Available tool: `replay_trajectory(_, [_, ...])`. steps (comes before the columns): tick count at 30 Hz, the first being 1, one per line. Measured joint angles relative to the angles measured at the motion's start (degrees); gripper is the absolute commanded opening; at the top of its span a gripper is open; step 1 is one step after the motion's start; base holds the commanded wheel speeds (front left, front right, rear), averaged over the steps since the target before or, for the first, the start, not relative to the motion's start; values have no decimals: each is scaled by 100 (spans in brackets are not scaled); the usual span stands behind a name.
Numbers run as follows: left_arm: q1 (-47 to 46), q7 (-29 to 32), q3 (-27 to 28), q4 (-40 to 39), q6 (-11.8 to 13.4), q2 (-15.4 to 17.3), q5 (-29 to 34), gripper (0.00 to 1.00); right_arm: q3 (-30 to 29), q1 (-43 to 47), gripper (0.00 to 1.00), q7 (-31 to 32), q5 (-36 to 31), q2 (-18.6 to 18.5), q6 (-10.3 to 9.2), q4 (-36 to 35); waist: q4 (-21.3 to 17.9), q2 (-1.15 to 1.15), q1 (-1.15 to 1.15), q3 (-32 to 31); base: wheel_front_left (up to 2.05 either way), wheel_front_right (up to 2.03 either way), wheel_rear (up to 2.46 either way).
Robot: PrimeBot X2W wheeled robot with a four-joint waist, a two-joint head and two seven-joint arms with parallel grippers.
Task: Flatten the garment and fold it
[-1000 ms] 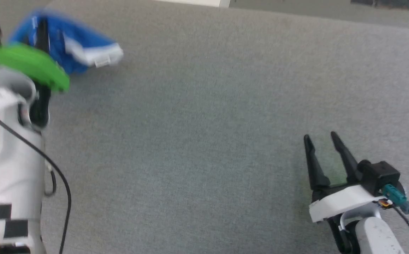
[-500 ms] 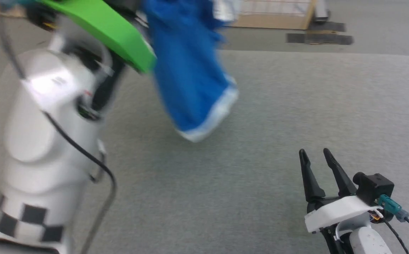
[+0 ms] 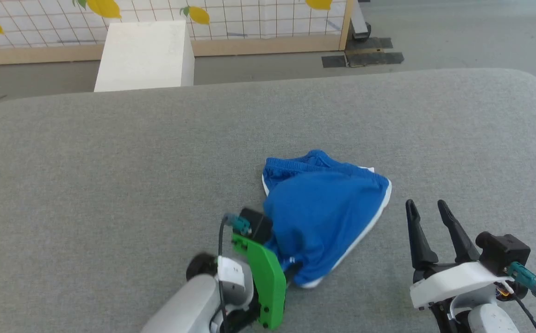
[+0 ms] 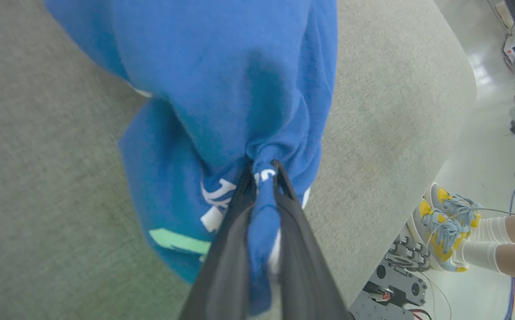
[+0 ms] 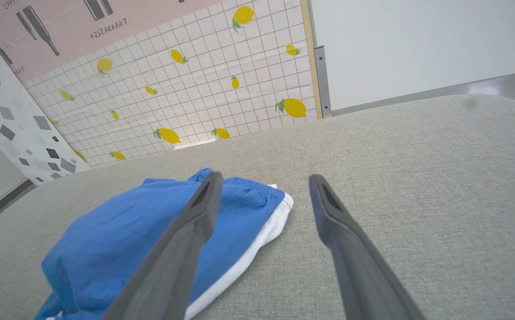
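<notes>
Here's the garment (image 3: pixel 323 217), a crumpled blue heap on the grey counter (image 3: pixel 110 162), sitting lower centre in the head view. Its gathered waistband (image 3: pixel 296 164) faces the top of the frame, and the white trim (image 3: pixel 365 231) runs down its right edge.

The left tool (image 4: pixel 264 168) is clamped hard on a bunched fold. In the left wrist view blue fabric is squeezed between both dark fingers, with white print (image 4: pixel 215 195) just left of the tips. The arm's green plate (image 3: pixel 263 277) sits at bottom centre of the head view, against the heap's lower left corner.

The right tool (image 3: pixel 425 203) is at lower right, with its fingers spread and nothing between them. It's just beside the garment and not touching it.

Beyond the counter there's a white block (image 3: pixel 143 55) at upper left and a tiled panel (image 3: pixel 249 18) with lemons along the top. A person's shoes (image 4: pixel 444 222) show at the right of the left wrist view.
</notes>
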Motion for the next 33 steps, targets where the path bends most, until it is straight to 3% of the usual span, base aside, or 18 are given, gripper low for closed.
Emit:
replay_trajectory(2, [110, 73, 34, 103, 0, -75, -200, 6, -3, 11, 100, 0, 1, 0, 0, -1, 27, 0, 0, -25, 0, 0, 0])
replay_trajectory(3, [137, 67, 110, 92, 0, -135, -401, 100, -3, 22, 100, 0, 1, 0, 0, -1, 57, 0, 0, -38, 0, 0, 0])
replay_trajectory(7, [107, -331, 761, -210, 21, -267, -920, 100, 21, 81, 100, 0, 2, 1, 0, 12, 187, 0, 0, -130, 0, 0, 0])
replay_trajectory(10, [21, -1035, 1429, -564, 186, -189, -1046, 100, 22, 128, 100, 0, 4, 2, 0, 29, 276, 0, 0, -234, 0, 0, 0])
replay_trajectory(12, [-43, -1745, 1690, -768, 337, 92, -615, 100, 21, 149, 100, 0, 9, 2, 0, 64, 327, 0, 0, -304, 0, 0, 0])
replay_trajectory(15, [-25, -2928, 1849, -880, 724, 687, 521, 100, 70, 154, 100, 3, 4, 1, 0, 298, 400, 0, 0, -388, 0, 0, 0])
replay_trajectory(17, [190, -3495, 1906, -872, 970, 851, 938, 100, 10, 147, 100, 96, -9, 12, 0, 453, 449, 0, 0, -417, 0, 0, 0])
replay_trajectory(19, [492, -3688, 1926, -871, 1144, 861, 1184, 100, -113, 105, 100, 246, -11, 9, 0, 576, 492, 0, 0, -409, 0, 0, 0])
replay_trajectory(24, [1267, -3774, 2257, -1093, 1473, 580, 1340, 100, -638, -457, 100, 1314, -341, 4, 0, 867, 545, 0, 0, -246, 0, 0, 0])
replay_trajectory(29, [1635, -3798, 2539, -1446, 1450, 223, 1559, 100, -995, -1425, 100, 2782, -1101, -5, 0, 1010, 613, 0, 0, -11, 0, 0, 0])
replay_trajectory(33, [1649, -3798, 2683, -1615, 1278, -24, 1719, 100, -1149, -1963, 100, 3904, -1615, -170, 0, 1321, 743, 0, 0, 196, 0, 0, 0])
